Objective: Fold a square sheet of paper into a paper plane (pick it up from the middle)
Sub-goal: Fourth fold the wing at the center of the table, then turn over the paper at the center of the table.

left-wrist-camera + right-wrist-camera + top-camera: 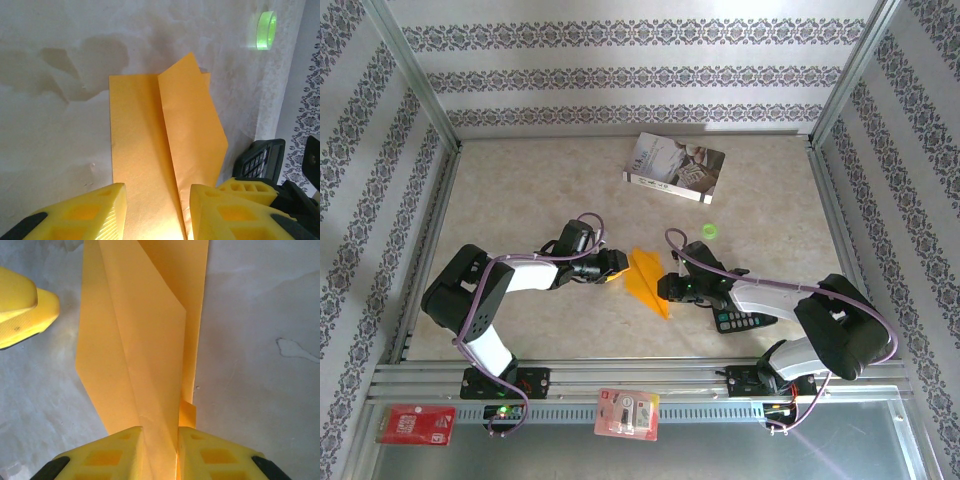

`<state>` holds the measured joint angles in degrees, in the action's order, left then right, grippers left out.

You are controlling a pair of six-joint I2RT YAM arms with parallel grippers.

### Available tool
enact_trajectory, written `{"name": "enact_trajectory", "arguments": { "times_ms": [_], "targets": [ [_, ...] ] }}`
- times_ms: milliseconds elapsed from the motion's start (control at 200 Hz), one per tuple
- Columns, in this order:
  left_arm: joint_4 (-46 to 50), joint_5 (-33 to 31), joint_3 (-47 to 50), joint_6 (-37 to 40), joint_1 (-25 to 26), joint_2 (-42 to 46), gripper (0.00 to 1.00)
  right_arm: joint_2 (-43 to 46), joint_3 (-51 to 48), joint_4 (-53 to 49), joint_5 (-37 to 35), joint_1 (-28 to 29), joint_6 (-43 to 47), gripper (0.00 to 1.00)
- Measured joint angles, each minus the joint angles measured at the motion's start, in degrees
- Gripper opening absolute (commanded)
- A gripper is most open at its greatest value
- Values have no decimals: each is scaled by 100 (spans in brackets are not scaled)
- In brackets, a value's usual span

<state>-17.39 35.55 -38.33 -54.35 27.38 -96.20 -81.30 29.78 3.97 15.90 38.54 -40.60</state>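
while the right claw sits low over the table, its two yellow fingers stand almost together, and a raised fold of the orange paper runs straight up between them. still part open around that ridge, that's not yet a grip on the paper.

over to the left claw: fingers apart, released, with the paper lying flat in the gap. one pad sits at the paper's outer edge and the other just beside the centre crease. nothing looks pinched there.

from above, the paper is mid-table, right between the two claws. it's folded to a point, and the point aims toward the near right, close to the black calculator. a small green round thing lies beyond the paper, apart from it.

now for writing. the grey-white book lies at the far side, its cover print too small to read. on the front rail are a red carded pack and a pink one, lettering unreadable. the calculator keys show in the left wrist view, but no legends can be made out.
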Motion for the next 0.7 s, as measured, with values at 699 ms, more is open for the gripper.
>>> {"name": "enact_trajectory", "arguments": {
  "times_ms": [699],
  "targets": [
    [-114,0,0,-39,0,-57,37,-258,-245,715,286,35,-160,17]
  ]
}}
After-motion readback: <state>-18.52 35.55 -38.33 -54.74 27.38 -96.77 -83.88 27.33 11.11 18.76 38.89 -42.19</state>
